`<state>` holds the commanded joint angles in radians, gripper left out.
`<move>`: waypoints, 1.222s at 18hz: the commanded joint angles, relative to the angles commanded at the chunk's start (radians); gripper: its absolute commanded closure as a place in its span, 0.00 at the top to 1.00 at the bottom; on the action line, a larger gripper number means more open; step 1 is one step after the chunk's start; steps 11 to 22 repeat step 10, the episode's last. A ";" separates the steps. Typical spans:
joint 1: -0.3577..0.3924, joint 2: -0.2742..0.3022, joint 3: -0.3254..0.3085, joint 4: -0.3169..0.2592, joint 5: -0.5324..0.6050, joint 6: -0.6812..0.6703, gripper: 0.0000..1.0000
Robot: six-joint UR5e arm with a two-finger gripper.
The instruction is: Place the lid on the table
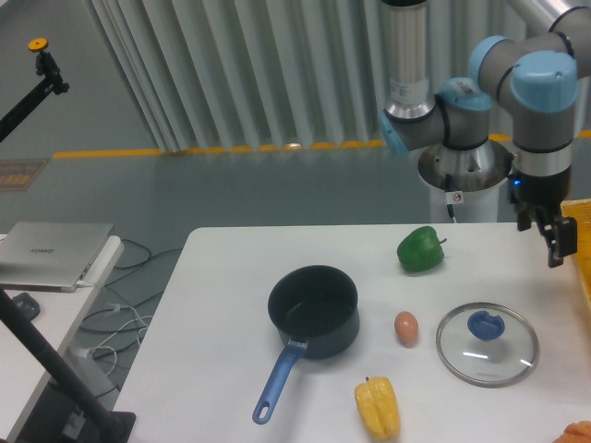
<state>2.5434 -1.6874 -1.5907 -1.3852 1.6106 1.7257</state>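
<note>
A yellow bell pepper (377,409) lies at the near edge of the white table (212,277), well below and to the left of the gripper (552,242). Just past it, the glass lid (487,343) rests flat on the tabletop, blue knob up, free of any grasp and set below and slightly left of the gripper, clear air between the two. A brown egg (406,327) sits just beside the lid's left rim, farther left of the gripper than the lid. Farther left again stands the dark blue saucepan (313,310), uncovered, its blue handle pointing toward the near-left corner. A green bell pepper (421,249) lies on the far part of the table, left of the gripper and at about its height in the view. The gripper hangs above the table's right side, holding nothing; its fingers are parted. A yellow crate (580,242) edges in just beside it at the right border. Far to the left, off the table, a silver laptop (51,254) rests on a side desk (55,305).
</note>
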 joint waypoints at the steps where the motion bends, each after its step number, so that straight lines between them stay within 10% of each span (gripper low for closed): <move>1: 0.000 -0.002 0.000 0.000 -0.001 0.002 1.00; 22: -0.005 -0.018 -0.006 0.008 -0.009 0.000 1.00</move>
